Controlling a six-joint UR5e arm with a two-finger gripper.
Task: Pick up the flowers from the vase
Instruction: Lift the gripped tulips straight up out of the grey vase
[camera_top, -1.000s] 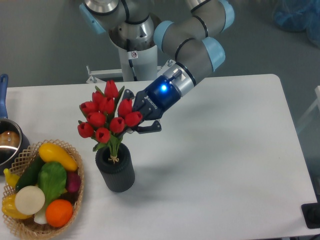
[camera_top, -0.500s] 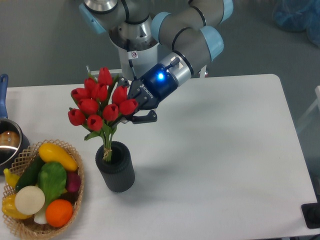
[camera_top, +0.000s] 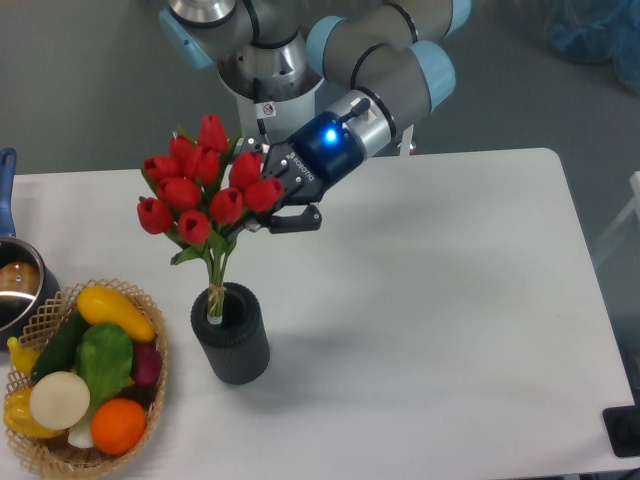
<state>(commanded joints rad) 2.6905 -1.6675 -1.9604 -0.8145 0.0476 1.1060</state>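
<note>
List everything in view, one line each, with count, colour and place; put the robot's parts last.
flowers: one bunch, red buds, green stems, raised, stem ends at the vase mouth
vase: one, dark grey, table front left
wicker basket: one, tan, front-left corner, holding mixed produce
pot: one, metal, blue handle, left edge
table: one, white
arm: one, grey and blue, rear centre
gripper: one, dark, blue light, jaws closed on the bunch

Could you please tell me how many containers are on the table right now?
3: the dark vase at centre-left, the wicker basket in the front-left corner, and a metal pot cut off by the left edge.
</note>
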